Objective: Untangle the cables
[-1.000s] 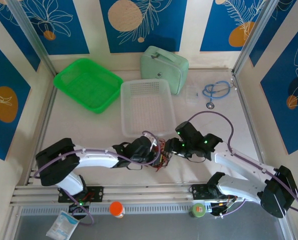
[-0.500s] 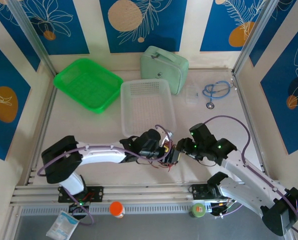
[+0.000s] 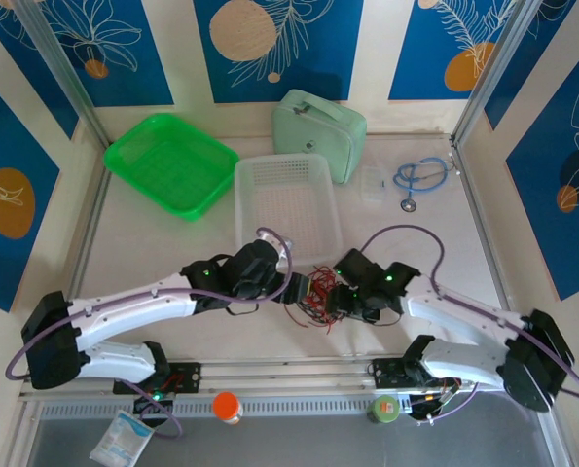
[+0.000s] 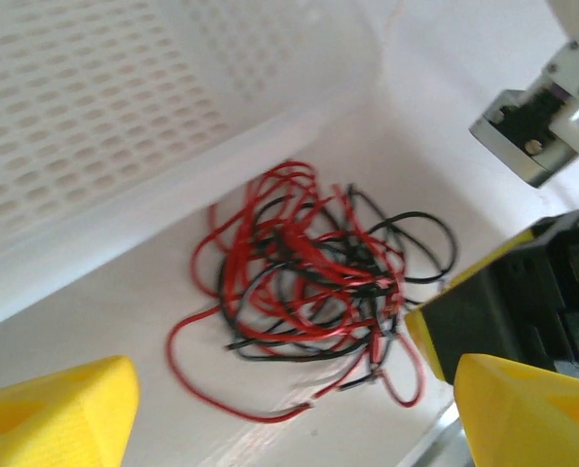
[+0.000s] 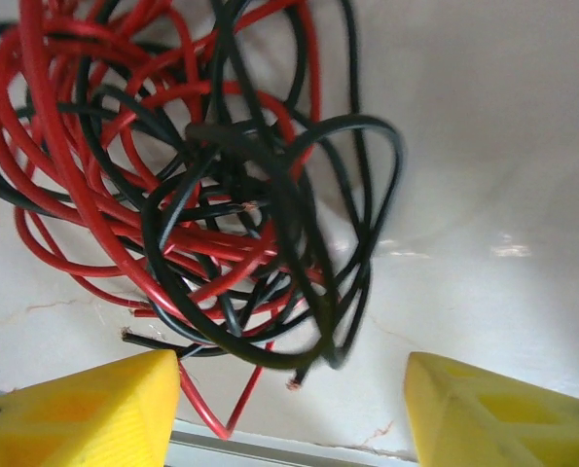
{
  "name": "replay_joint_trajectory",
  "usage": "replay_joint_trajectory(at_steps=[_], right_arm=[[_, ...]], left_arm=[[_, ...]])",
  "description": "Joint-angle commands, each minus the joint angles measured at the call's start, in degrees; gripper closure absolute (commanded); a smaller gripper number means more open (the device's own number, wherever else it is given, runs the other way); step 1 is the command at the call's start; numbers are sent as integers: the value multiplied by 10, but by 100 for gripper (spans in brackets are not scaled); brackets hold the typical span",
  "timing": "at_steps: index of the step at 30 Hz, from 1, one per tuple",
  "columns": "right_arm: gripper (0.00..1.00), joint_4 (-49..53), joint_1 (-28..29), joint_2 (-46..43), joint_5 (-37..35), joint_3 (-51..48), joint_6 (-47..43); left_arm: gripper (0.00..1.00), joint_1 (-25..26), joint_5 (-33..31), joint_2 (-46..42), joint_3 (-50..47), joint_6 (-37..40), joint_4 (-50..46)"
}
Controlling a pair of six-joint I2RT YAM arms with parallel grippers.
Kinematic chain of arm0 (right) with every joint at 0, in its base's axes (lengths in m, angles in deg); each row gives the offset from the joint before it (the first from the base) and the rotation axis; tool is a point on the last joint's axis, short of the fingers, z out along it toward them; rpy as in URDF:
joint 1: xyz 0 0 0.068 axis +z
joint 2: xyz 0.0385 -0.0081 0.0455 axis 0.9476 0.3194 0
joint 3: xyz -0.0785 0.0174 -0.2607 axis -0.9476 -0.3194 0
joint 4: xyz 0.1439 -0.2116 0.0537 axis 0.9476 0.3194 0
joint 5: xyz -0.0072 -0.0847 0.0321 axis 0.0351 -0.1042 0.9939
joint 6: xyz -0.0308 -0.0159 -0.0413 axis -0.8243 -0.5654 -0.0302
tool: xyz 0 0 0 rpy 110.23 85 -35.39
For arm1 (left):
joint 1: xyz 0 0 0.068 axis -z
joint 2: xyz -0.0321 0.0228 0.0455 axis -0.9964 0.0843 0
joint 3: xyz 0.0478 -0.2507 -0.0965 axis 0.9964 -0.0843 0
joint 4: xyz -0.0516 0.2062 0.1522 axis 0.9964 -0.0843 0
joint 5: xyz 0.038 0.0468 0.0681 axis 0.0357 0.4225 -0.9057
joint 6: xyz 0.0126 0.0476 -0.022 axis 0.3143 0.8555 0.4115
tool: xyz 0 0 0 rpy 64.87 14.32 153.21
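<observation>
1. Green basket [image 3: 172, 163]: mesh-walled, set at an angle at the far left of the table [image 3: 153, 253].

2. Left arm [image 3: 143, 306]: white, with a purple lead along it. It reaches from the near left corner toward mid-table.

3. Left fingers [image 4: 70, 409]: yellow, spread wide, clamping nothing. In the left wrist view they hang above the table, with the tangle lying ahead of them.

4. Orange-capped container [image 3: 228, 407]: upright on the rail at the near edge, by the left arm's base.

5. White basket [image 3: 287, 207]: perforated plastic, mid-table. Its near wall is just beyond the tangle.

6. Cables [image 3: 313, 294]: thin red and black wires in one loose knot, lying on the table between the two arms' ends. In the left wrist view the cables [image 4: 313, 282] sit just beside the white basket's wall, and one red loop trails out toward the near side. In the right wrist view the cables [image 5: 201, 185] are crossed and looped through one another, with cut ends showing at the lower edge of the bunch.

7. Mint-green case [image 3: 320, 131]: zipped, standing just behind the white basket's far right corner.

8. Right fingers [image 5: 85, 409]: yellow, apart, gripping nothing. They are low over the table, and the tangle begins just ahead of their tips.

9. Right arm [image 3: 464, 326]: white, coming in from the near right, with its black wrist just beside the tangle.

10. Light-blue stethoscope [image 3: 420, 177]: coiled at the far right of the table, well apart from the wires.
</observation>
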Motion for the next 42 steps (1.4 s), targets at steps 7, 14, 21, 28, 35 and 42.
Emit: replay_joint_trajectory(at_steps=[7,14,21,28,35,42], right_arm=[[41,-46,17,96,-94,33,29],[85,-105,-37,11,-60,-29,-36],[100,-47,-128,-158,44,-72,-87],[100,69,-249,-271,171,-37,-139],[100,90,-304,-276,247,1,-176],[100,87,-330,-290,272,11,-177]], left_arm=[[16,-11,35,-10,-35,15,36],[17,-11,91,31,-77,27,148],[17,-11,151,82,-69,46,217],[16,-11,203,157,-28,55,278],[15,-10,277,227,15,15,404],[22,-7,305,291,58,-4,427]])
